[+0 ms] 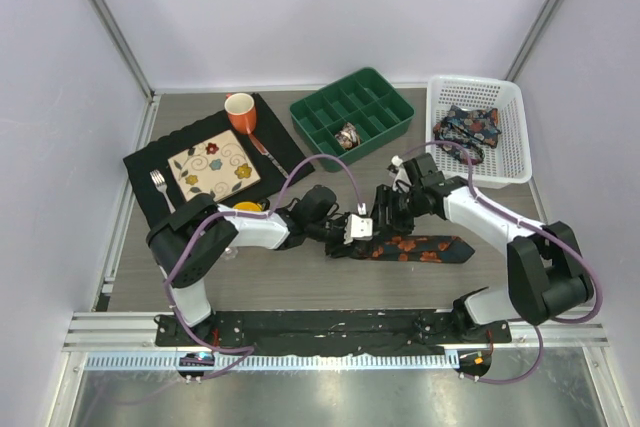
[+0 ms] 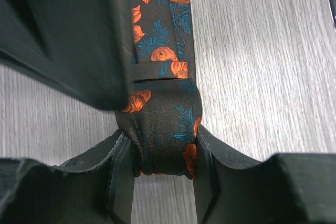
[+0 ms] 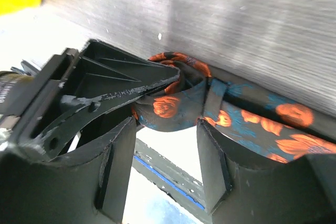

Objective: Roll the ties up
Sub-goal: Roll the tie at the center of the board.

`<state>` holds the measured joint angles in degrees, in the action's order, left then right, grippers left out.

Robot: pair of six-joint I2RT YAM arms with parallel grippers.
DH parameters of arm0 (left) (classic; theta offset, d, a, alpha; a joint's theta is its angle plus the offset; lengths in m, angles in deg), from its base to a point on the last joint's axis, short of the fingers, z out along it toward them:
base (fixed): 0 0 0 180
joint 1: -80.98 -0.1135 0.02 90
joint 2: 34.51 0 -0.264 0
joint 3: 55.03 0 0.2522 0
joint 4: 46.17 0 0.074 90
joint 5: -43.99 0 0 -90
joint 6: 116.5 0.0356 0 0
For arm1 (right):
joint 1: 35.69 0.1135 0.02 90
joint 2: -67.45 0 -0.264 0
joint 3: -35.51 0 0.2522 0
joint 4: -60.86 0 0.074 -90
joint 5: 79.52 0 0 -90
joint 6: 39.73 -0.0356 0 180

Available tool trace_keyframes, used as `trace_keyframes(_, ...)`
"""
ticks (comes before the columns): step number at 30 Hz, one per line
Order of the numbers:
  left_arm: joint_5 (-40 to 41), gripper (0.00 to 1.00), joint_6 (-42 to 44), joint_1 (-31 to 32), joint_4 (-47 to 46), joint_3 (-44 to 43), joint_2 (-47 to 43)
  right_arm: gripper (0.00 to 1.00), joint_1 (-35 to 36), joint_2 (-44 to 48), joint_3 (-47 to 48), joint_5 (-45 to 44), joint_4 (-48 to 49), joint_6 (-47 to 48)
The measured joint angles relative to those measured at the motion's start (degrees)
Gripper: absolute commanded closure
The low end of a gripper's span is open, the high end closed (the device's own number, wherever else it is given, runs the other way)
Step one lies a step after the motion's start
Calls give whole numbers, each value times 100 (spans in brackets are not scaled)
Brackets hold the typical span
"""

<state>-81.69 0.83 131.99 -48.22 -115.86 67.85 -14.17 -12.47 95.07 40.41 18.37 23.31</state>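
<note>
A dark tie with orange flowers lies flat on the table and runs to the right. Its left end is folded into a small roll. My left gripper is shut on that roll, one finger on each side. My right gripper is just behind the roll, jaws apart, and its fingertips hover above the roll. Neither right fingertip touches the tie's strip. One rolled tie sits in the green tray. More ties lie bundled in the white basket.
A green compartment tray stands at the back centre and a white basket at the back right. A black placemat at the left holds a flowered plate, a fork and an orange mug. A yellow object lies by the left arm.
</note>
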Motion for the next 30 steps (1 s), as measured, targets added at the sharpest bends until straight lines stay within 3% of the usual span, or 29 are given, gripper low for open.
trace_keyframes(4, 57, 64, -223, 0, 22, -26, 0, 49, 295, -299, -37, 11, 105, -20)
trace_keyframes(6, 90, 63, -302, 4, 46, -44, 0, 64, 380, -442, -74, -13, 131, -20)
trace_keyframes(7, 109, 62, -319, 4, 74, -46, 0, 80, 407, -527, -85, -4, 149, -44)
trace_keyframes(9, 164, 54, -337, 15, 96, -52, 0, 99, 404, -599, -85, 116, 234, -66)
trace_keyframes(12, 249, 36, -376, 26, 131, -61, 0, 99, 413, -601, -70, 170, 258, -48)
trace_keyframes(15, 369, 26, -481, 26, 181, -20, 0, 99, 396, -610, -94, 155, 260, -13)
trace_keyframes(25, 417, 22, -798, 24, -256, 337, -201, 99, 299, -629, -136, -61, 122, -13)
trace_keyframes(30, 420, 22, -890, 24, -498, 341, -201, 99, 293, -649, -118, -643, -72, -48)
